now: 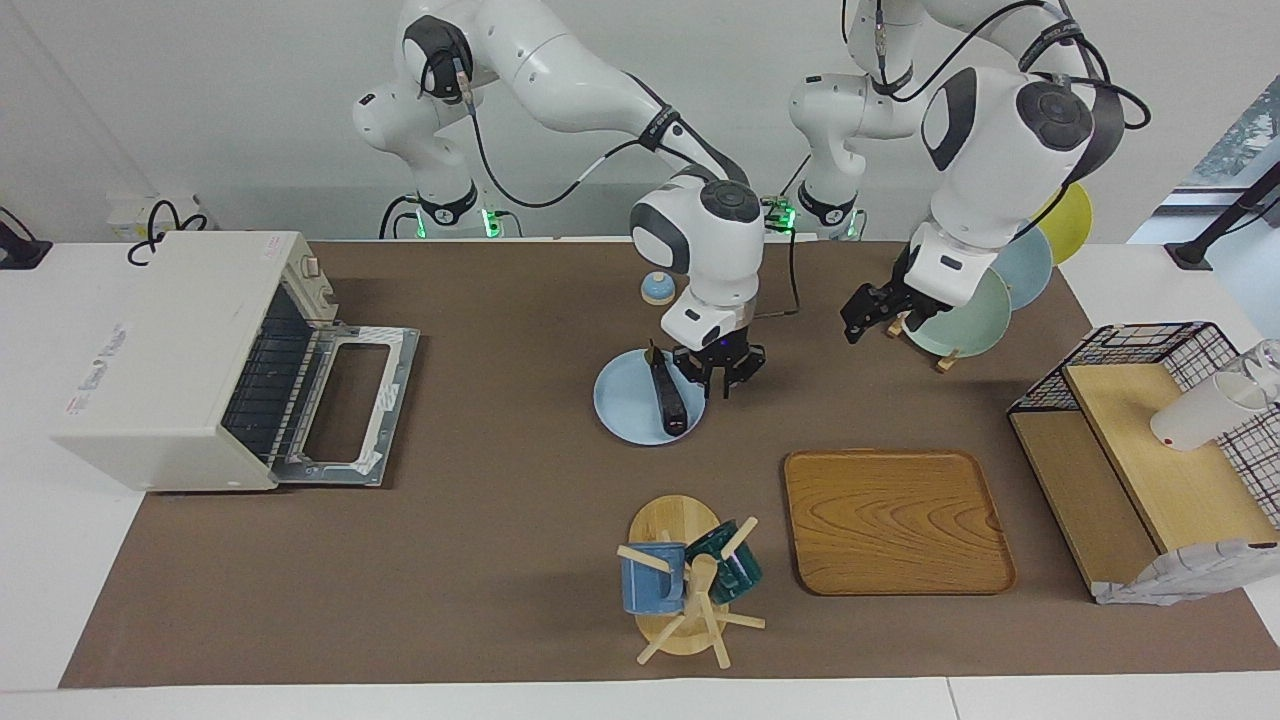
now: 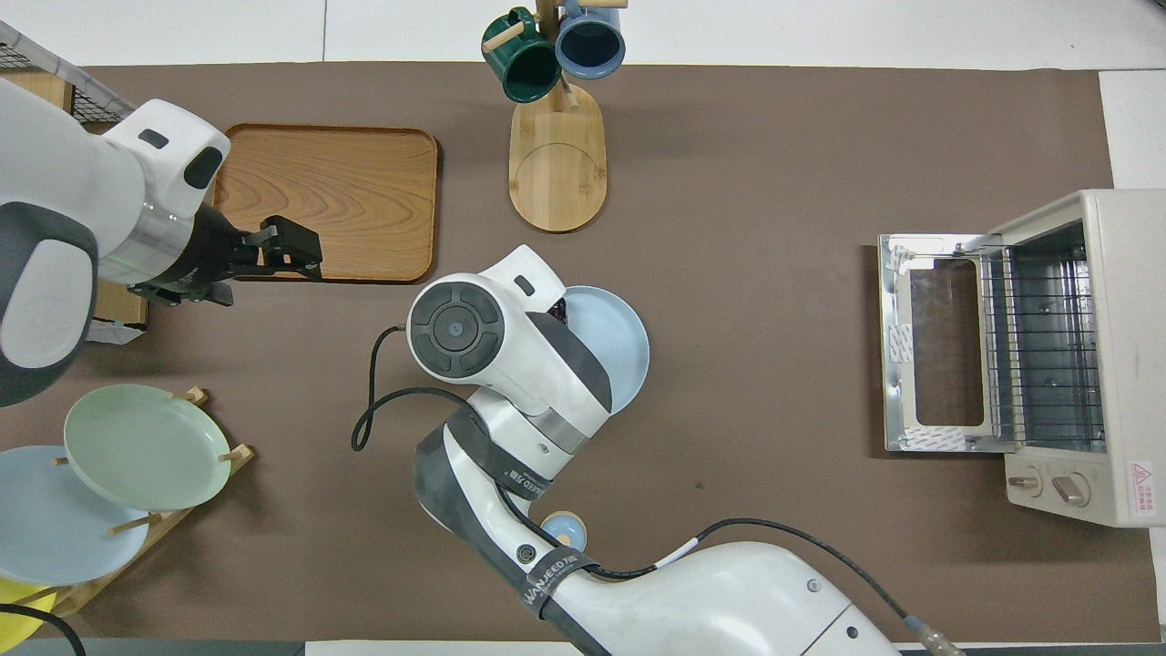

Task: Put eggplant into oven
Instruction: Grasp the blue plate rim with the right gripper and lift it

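Two plates' worth of clutter and more sat around your work area. A wooden tray (image 1: 895, 520) and a mug tree (image 1: 685, 585) carrying a blue and a green mug lay farther from the robots than the light blue plate (image 1: 622, 408). A rack of green, blue and yellow plates (image 1: 960, 305) and a wire basket shelf (image 1: 1130, 450) stood toward the left arm's end. A small blue knobbed piece (image 1: 657, 288) sat nearer the robots than the plate.

Your eggplant (image 1: 666, 400) lay lengthwise on that blue plate, well apart from the oven (image 1: 160, 350). The oven stood at the right arm's end with its door (image 1: 345, 405) folded down flat and the wire rack showing.

Your right gripper (image 1: 718, 378) had reached across and hung low just beside the eggplant, over the plate's edge toward the left arm's end. It seemed to hold nothing, though I could not tell whether it was open or closed. Your left gripper (image 1: 868, 312) was moving away, raised, in front of the green plate on the rack, jaws spread wide and empty.

From overhead, the right arm's wrist covered its own gripper and nearly all of the eggplant, leaving only a dark sliver at the plate's rim. The yellow plate was partly hidden by the left arm in the facing view.
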You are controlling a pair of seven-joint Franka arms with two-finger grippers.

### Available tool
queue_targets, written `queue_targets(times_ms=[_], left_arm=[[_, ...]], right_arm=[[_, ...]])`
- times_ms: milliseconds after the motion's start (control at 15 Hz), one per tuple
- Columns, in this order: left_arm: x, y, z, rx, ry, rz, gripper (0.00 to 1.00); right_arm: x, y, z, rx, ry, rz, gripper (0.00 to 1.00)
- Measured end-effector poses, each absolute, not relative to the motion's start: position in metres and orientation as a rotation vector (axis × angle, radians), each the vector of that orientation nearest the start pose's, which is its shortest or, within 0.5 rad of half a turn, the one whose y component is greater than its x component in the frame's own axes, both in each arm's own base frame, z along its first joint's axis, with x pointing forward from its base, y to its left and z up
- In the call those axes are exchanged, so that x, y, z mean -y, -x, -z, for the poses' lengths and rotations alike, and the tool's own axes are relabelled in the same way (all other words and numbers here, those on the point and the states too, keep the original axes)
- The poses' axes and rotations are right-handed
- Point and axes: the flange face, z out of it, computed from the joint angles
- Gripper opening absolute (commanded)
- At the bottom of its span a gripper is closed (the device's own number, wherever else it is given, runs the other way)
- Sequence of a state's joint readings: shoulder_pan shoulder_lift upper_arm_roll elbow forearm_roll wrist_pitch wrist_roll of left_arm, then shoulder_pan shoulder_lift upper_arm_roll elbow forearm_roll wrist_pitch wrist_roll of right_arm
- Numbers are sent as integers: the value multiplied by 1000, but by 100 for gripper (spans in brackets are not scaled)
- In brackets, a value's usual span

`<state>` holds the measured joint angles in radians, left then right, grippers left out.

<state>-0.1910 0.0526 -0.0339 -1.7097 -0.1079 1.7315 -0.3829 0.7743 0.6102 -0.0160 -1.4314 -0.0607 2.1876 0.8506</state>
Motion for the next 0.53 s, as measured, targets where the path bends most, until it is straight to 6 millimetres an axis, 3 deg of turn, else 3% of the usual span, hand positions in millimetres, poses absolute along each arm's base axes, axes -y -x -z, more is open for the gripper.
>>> queue_targets(times_ms=[267, 533], left_arm=[[100, -557, -557, 270, 3225, -100, 100], [84, -558, -558, 250, 3226, -107, 100]], right_arm=[[-507, -518, -314, -31, 3092, 241, 41], [-502, -517, -308, -4, 3123, 261, 41]])
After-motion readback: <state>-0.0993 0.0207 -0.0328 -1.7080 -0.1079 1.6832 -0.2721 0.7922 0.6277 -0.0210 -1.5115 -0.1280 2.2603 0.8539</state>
